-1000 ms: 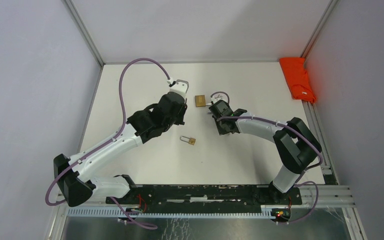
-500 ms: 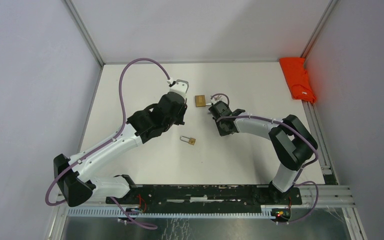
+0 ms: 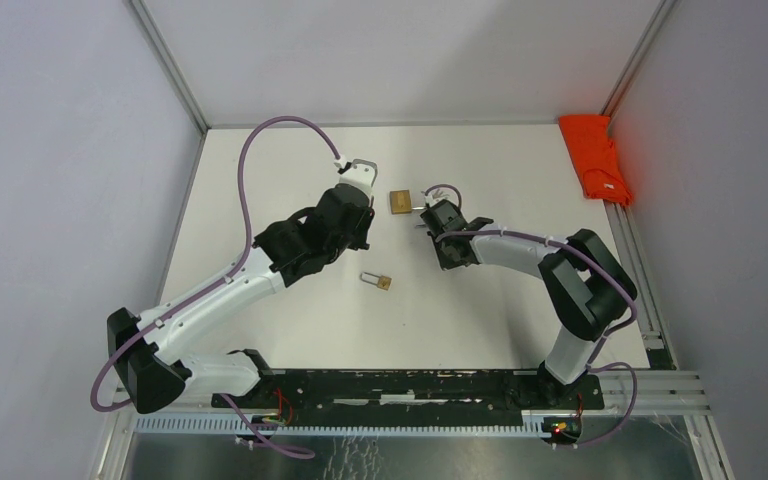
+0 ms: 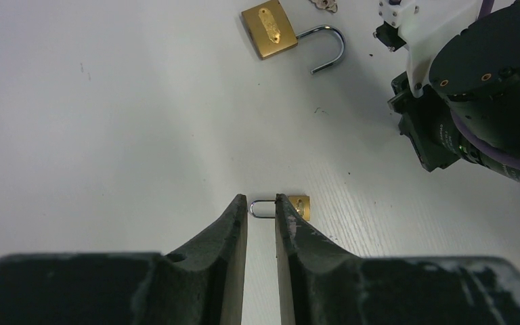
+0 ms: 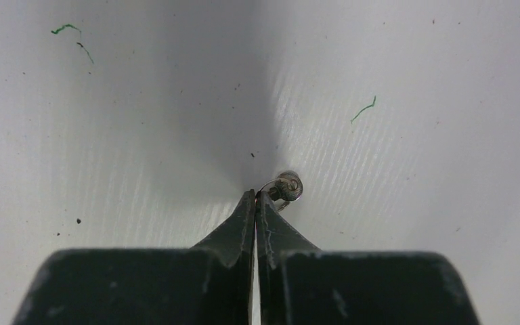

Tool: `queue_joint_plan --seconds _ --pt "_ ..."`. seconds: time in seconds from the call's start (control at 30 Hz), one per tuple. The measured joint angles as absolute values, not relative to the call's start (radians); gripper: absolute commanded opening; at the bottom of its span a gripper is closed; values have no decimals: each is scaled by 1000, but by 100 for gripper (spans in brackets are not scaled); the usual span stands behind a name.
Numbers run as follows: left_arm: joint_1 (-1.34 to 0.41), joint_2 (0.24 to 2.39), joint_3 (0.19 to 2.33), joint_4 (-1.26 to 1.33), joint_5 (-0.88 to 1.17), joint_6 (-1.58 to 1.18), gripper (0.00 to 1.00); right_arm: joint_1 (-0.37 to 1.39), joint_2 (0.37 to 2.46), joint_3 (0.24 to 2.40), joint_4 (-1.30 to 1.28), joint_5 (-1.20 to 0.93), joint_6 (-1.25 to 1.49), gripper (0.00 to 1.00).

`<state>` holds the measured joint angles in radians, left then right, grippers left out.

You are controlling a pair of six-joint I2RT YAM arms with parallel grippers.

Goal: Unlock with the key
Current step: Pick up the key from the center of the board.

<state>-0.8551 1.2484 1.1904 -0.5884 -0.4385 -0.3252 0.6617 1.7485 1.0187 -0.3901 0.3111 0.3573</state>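
A large brass padlock [image 3: 399, 202] [image 4: 269, 29] lies at the back of the table with its shackle swung open. A small brass padlock [image 3: 378, 281] [image 4: 299, 205] lies nearer, shackle closed. Just right of the large padlock, my right gripper [image 3: 424, 214] [image 5: 255, 195] is down at the table. Its tips are shut on the thin wire ring of the key [image 5: 288, 186] [image 4: 323, 5]. My left gripper [image 4: 262, 200] hangs high above the small padlock, jaws a narrow gap apart with nothing between them.
An orange cloth [image 3: 595, 158] lies at the back right corner. Metal frame rails and grey walls close in the white table [image 3: 260, 200]. The right arm's black wrist [image 4: 474, 101] sits close beside the large padlock.
My right gripper has closed its jaws onto the key ring, and its arm shifted slightly. The left arm and both padlocks have not moved.
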Motion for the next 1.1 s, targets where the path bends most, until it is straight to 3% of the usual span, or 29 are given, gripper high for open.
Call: queue_joint_plan --seconds 0.43,0.67,0.87,1.1 --pt "-855 1262 1190 -580 -435 -325 28 656 1706 992 -389 289 356 0" --pt "-838 1283 1189 -531 -380 -326 28 654 1537 983 -397 258 342 0" --pt "-772 1287 1120 -417 -221 -340 26 653 1394 976 -384 210 314 0" --pt "-690 1286 1002 -265 33 -359 31 652 1267 976 -382 108 267 0"
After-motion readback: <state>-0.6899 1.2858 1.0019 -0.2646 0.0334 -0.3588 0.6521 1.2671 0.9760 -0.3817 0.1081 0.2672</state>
